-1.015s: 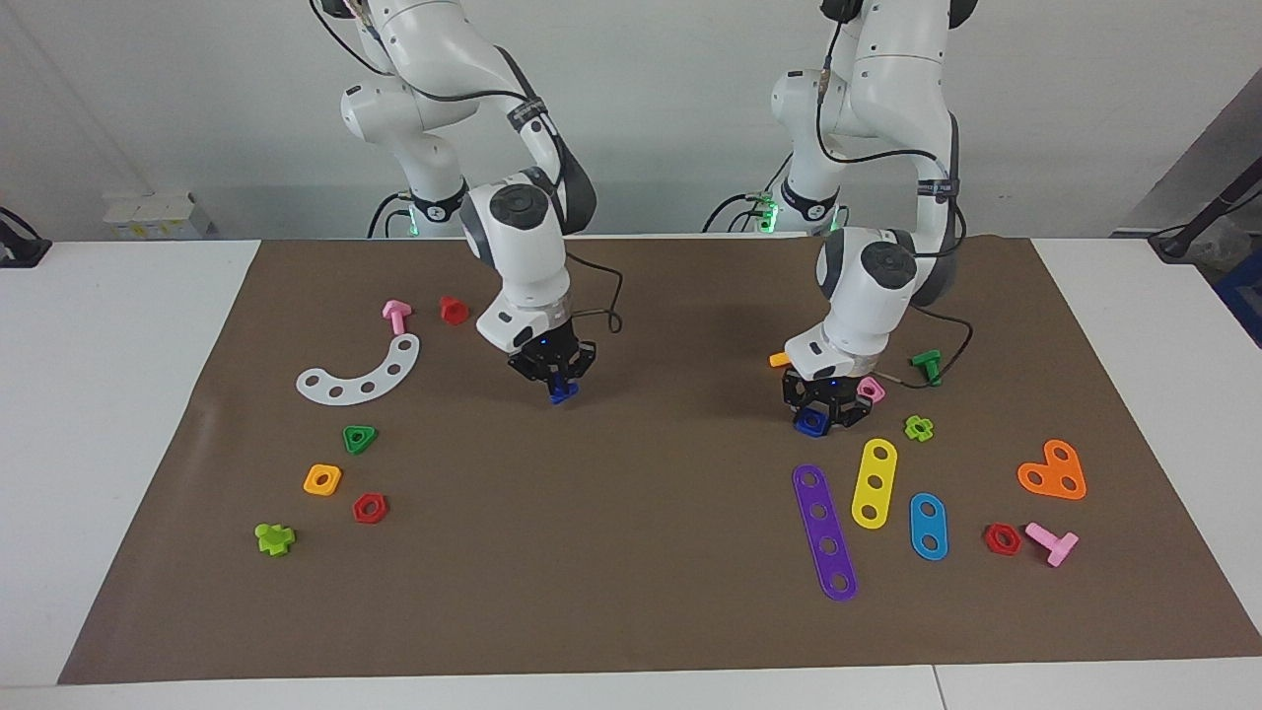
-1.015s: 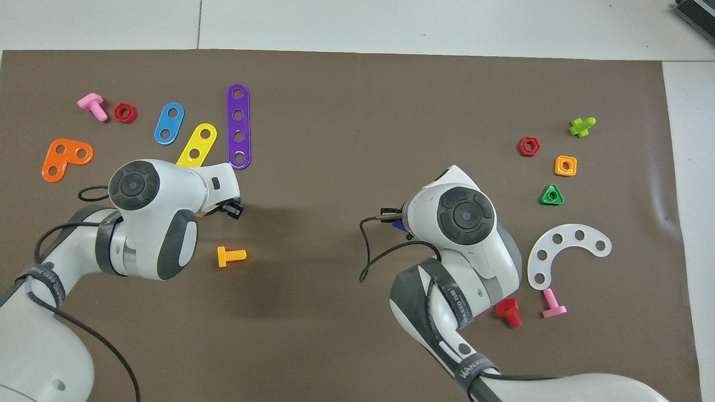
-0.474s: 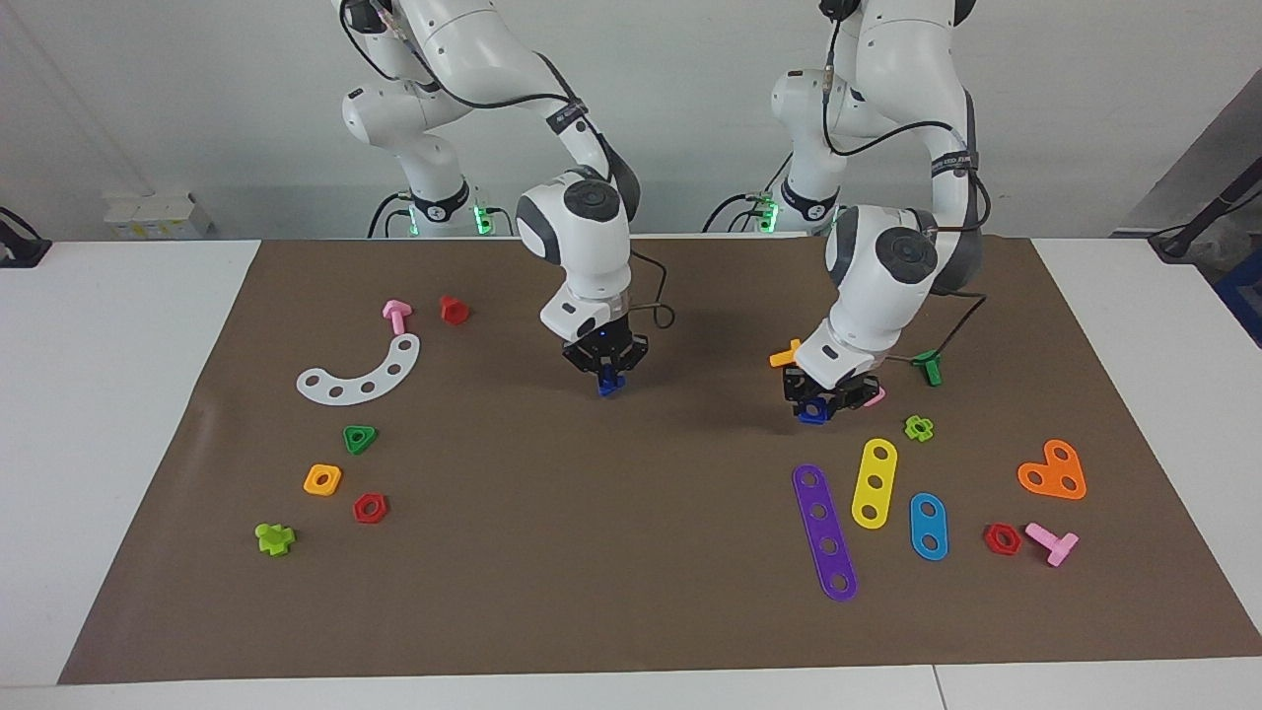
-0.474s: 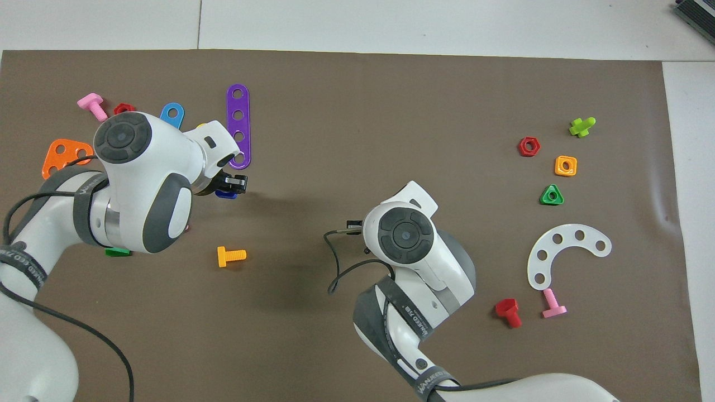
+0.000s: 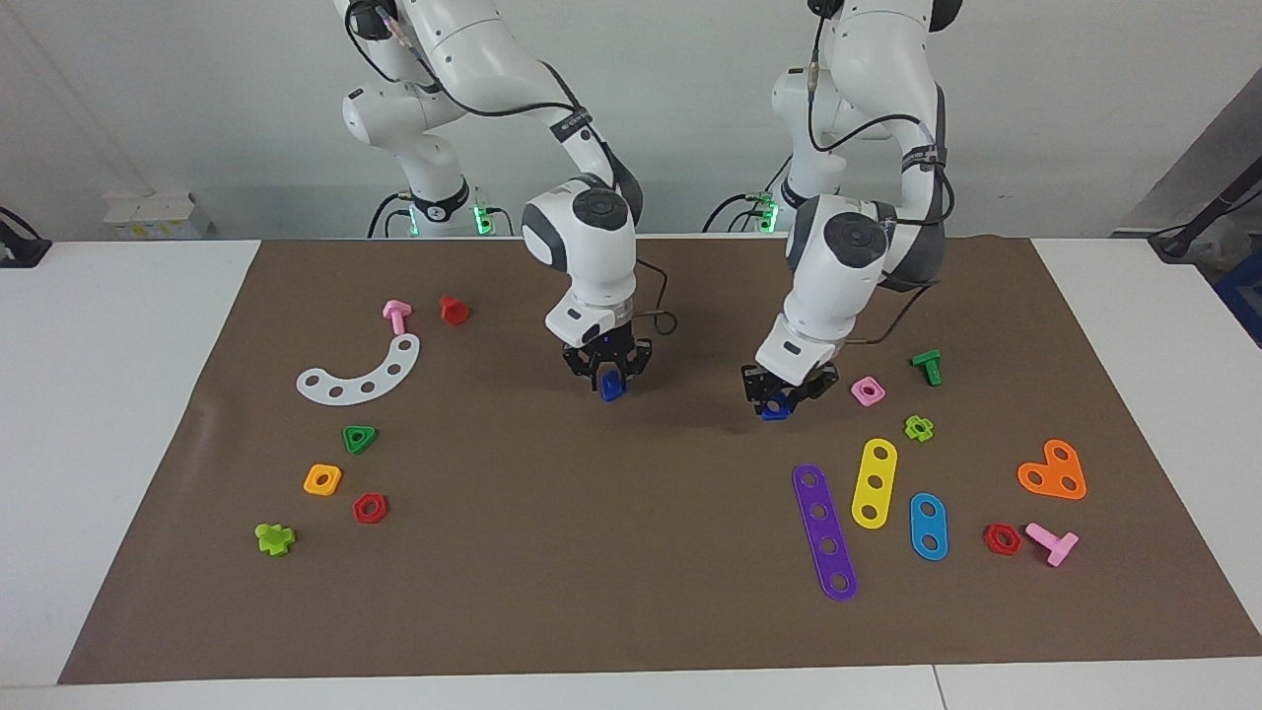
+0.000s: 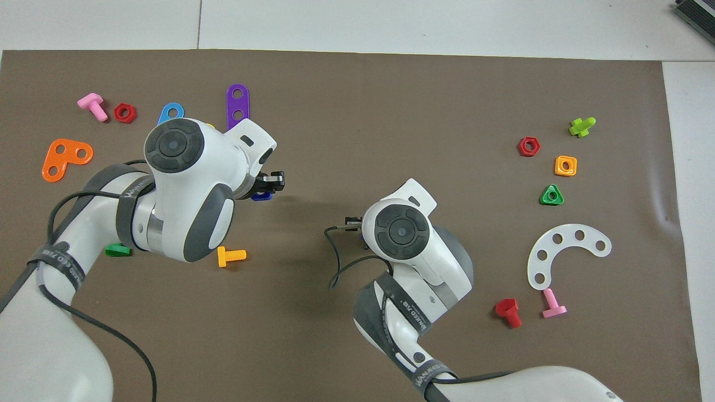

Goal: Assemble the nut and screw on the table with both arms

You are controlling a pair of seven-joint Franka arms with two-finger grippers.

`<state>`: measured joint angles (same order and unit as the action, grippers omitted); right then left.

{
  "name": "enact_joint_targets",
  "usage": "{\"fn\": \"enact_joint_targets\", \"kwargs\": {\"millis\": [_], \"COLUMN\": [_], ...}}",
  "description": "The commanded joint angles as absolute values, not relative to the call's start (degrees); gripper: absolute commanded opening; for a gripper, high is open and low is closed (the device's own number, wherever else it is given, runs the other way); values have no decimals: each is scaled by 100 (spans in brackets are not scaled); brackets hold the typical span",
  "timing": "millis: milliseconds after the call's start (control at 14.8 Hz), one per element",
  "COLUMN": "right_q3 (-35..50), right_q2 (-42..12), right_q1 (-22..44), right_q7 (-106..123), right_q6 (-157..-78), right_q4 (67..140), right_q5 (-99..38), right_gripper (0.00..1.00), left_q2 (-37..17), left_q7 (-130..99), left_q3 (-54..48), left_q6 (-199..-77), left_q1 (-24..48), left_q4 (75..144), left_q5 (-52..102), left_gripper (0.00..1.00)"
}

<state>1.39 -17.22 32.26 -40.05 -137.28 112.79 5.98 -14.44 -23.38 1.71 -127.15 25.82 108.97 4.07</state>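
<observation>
On the brown mat (image 5: 631, 572) my left gripper (image 5: 784, 398) is shut on the dark-blue square nut (image 5: 775, 410) and holds it well above the mat, beside the pink square nut. In the overhead view the left gripper (image 6: 269, 186) shows with the nut (image 6: 260, 196) under it. My right gripper (image 5: 609, 375) is opening around the dark-blue screw (image 5: 611, 389) over the middle of the mat, pointing down. In the overhead view the right wrist hides that gripper and the screw. The two grippers are apart, at about the same height.
A pink square nut (image 5: 868, 391), green screw (image 5: 927, 367), green cross piece (image 5: 919, 428), and yellow (image 5: 874, 482) and purple (image 5: 824, 531) strips lie near the left gripper. An orange screw (image 6: 230, 256) lies nearer the robots. A white curved plate (image 5: 360, 372) lies toward the right arm's end.
The left gripper has lifted the nut off the mat and carried it toward the middle. The right gripper has moved toward the middle with the screw, then begun to open.
</observation>
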Motion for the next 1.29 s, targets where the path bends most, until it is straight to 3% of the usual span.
{"fn": "enact_joint_targets", "kwargs": {"millis": [0, 406, 677, 1218], "right_q3": [176, 185, 167, 158], "right_q2": [-1223, -72, 377, 422], "right_q1": [2893, 1848, 1118, 299], "right_q7": [-4096, -3448, -2709, -1056], "right_q6": [-13396, -12360, -11858, -10478], "right_q4": [11268, 11276, 11259, 10267], "right_q5": [729, 624, 274, 211], "right_gripper": [98, 99, 99, 99], "left_q2": [-1687, -1925, -1942, -2259], "left_q7": [-3047, -4322, -4965, -5361], "left_q3": [255, 255, 246, 246], "left_q6": [-12595, -12577, -12673, -13166], "left_q1": [2908, 3707, 4130, 4465], "left_q4": [10513, 10266, 10266, 10160], "left_q5": [492, 1045, 1282, 1433], "left_gripper": [0, 0, 0, 0]}}
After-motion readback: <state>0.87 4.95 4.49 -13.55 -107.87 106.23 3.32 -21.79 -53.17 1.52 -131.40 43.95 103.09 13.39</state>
